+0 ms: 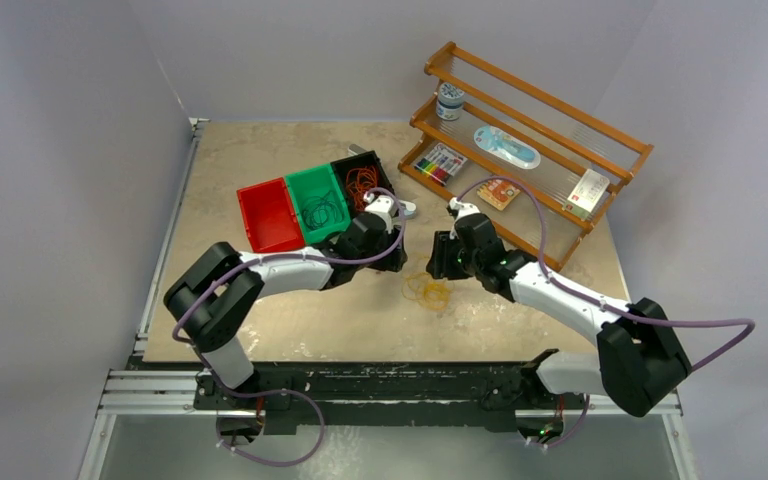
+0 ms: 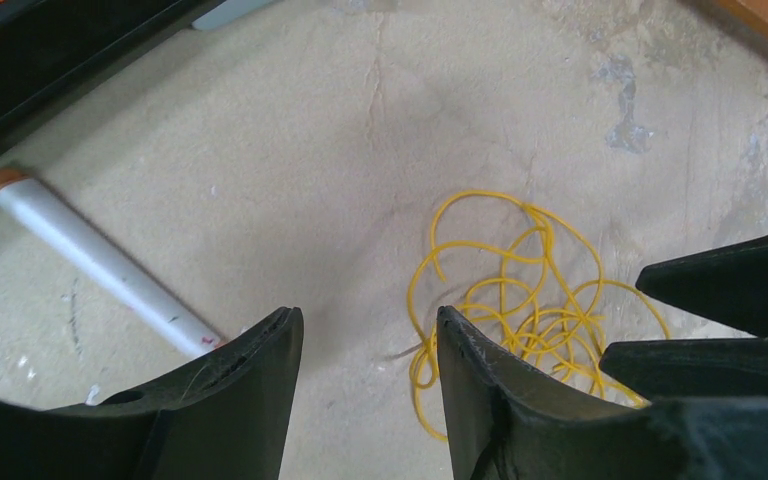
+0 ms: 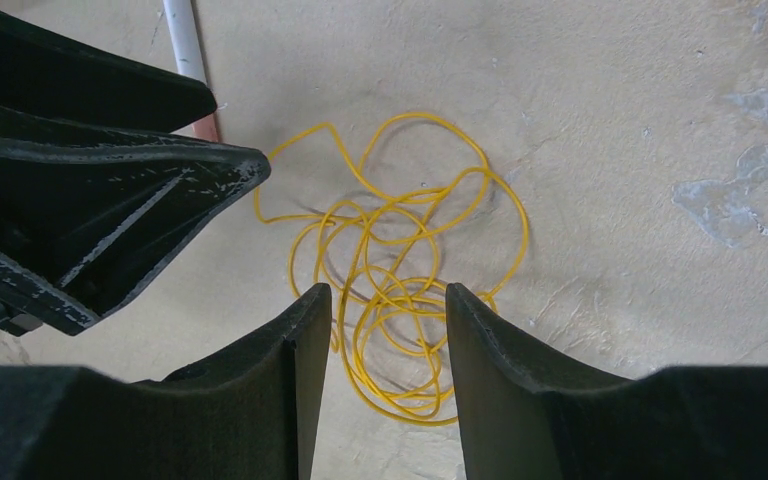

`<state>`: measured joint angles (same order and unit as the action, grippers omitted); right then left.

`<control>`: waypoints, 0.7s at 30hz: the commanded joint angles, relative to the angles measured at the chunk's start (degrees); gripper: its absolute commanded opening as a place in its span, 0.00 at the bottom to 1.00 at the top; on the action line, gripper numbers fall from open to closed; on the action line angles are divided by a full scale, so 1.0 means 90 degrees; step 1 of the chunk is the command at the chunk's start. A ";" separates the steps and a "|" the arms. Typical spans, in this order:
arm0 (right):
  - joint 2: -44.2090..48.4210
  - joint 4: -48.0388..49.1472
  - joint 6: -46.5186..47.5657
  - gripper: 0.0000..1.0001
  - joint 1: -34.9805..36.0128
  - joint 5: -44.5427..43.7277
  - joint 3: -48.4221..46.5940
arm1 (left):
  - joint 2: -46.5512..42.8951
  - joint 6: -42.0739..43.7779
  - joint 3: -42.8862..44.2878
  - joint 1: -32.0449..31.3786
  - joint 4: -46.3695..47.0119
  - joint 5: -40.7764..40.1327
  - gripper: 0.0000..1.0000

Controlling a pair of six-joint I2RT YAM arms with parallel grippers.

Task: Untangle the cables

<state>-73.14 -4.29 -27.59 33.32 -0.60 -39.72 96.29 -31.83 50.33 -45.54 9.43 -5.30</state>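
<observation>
A yellow cable (image 1: 428, 291) lies in loose tangled loops on the table between the two grippers. It also shows in the left wrist view (image 2: 520, 300) and the right wrist view (image 3: 400, 250). A red-orange cable (image 1: 362, 180) lies in the black bin and a dark green cable (image 1: 322, 212) in the green bin. My left gripper (image 1: 397, 262) (image 2: 368, 325) is open and empty, just left of the yellow coil. My right gripper (image 1: 439, 260) (image 3: 388, 300) is open and empty, its jaws standing over the near part of the coil.
Red (image 1: 270, 215), green (image 1: 307, 188) and black (image 1: 345, 162) bins stand side by side behind the left gripper. A white tube (image 2: 100, 265) lies by the bins. A wooden rack (image 1: 540, 130) with small items stands at the back right.
</observation>
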 commanded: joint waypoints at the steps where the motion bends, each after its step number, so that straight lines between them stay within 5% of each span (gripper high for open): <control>1: 0.0071 0.0403 -0.0205 0.48 -0.0037 -0.0110 0.0110 | 0.0244 0.0084 0.0368 -0.0038 0.0710 0.0262 0.52; 13: 0.0146 0.0456 -0.0188 0.48 -0.0055 -0.0114 0.0195 | 0.0560 0.0120 0.0311 -0.0050 0.0700 0.0815 0.49; 21: 0.0236 0.0529 -0.0235 0.48 -0.0054 -0.0127 0.0262 | 0.0646 0.0101 0.0266 -0.0066 0.0517 0.0857 0.30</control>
<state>-73.08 -1.61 -28.75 32.97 -0.58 -37.89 102.17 -31.83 52.51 -45.84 12.62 1.10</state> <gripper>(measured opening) 0.482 0.341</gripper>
